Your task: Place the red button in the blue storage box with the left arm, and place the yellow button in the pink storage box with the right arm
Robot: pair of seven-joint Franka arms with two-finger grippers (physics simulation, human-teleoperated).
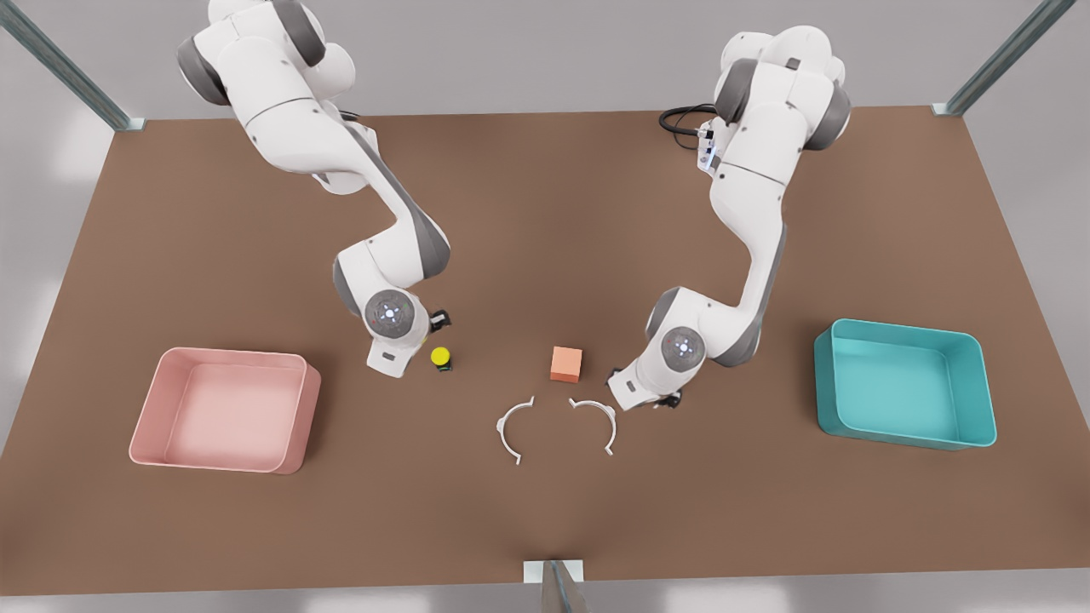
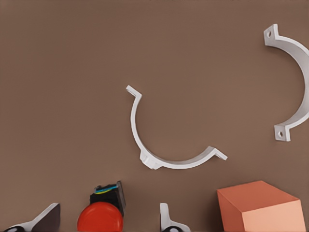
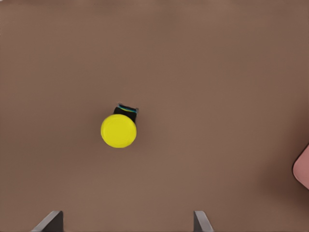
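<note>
Buttons both on the tabletop, nothing boxed yet. Left tool point(image 2: 106, 224) spread around red button point(image 2: 100, 217), not pinching. Right tool point(image 3: 128, 223) spread, yellow button point(image 3: 119, 130) just ahead. Blue box point(image 1: 904, 383), pink box point(image 1: 223, 410) well off, waiting.

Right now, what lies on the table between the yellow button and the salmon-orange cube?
Nothing: in the front view the table is bare between the yellow button and the salmon-orange cube. The two white curved brackets lie nearer the camera.
</note>
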